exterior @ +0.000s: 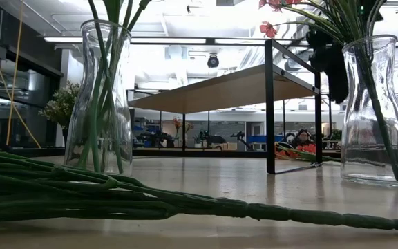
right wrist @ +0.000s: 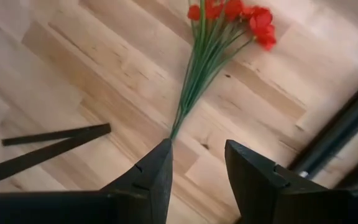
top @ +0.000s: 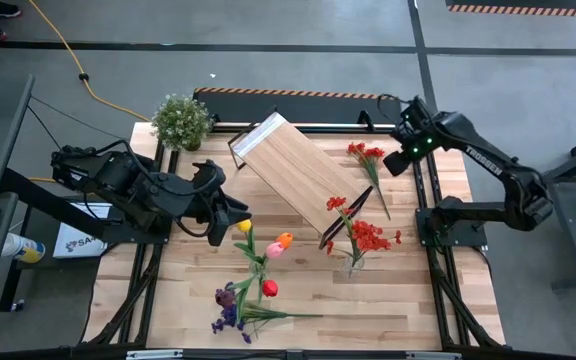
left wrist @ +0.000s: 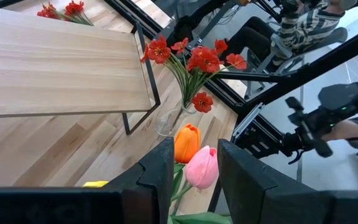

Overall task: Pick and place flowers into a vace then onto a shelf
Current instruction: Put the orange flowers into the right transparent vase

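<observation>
Vases [exterior: 107, 97]: 2 glass, w/ flowers [top: 368, 236]; 1 shelf [top: 293, 176]; 1 potted plant [top: 181, 121].

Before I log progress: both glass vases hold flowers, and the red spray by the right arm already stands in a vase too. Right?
Not quite. The red spray by the right gripper lies flat on the tabletop, as the right wrist view shows. Both glass vases hold flowers.

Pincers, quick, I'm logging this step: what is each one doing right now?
Left pincer: open, empty, above the tulips.
Right pincer: open, empty, over the red spray lying on the table.
</observation>
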Available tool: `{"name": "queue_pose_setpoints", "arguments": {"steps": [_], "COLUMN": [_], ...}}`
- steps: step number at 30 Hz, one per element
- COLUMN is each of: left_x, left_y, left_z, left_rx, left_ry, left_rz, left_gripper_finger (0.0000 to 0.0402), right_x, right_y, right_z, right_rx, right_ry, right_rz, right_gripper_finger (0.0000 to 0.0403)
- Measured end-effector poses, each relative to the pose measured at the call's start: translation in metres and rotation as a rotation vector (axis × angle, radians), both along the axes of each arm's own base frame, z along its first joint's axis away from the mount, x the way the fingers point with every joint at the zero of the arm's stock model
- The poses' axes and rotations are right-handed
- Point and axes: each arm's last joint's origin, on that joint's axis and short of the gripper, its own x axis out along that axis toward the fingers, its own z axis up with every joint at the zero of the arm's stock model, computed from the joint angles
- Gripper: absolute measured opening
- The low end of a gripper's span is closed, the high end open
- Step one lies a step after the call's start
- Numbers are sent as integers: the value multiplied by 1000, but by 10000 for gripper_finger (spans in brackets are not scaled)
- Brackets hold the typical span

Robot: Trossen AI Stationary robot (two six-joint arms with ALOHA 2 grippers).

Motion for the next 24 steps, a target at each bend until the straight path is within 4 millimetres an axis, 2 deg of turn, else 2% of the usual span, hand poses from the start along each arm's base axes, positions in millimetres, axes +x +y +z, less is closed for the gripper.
{"name": "queue_pose_setpoints", "arguments": {"steps": [9, 17, 24], "left_x": [0, 0, 0], "left_y": [0, 0, 0], "left_z": [0, 0, 0], "left_rx": [0, 2, 3], "left_ry": [0, 0, -1], "left_rz": [1, 2, 4], "left_gripper_finger": [156, 156, 156], "right_x": [1, 7, 19], "right_y": [1, 12, 19], "right_z": [-35, -61, -71], "right_rx": [44, 96, 61], "right_ry": [-39, -50, -62], "right_rz": [-68, -89, -86], "right_gripper_finger": [138, 138, 138]}}
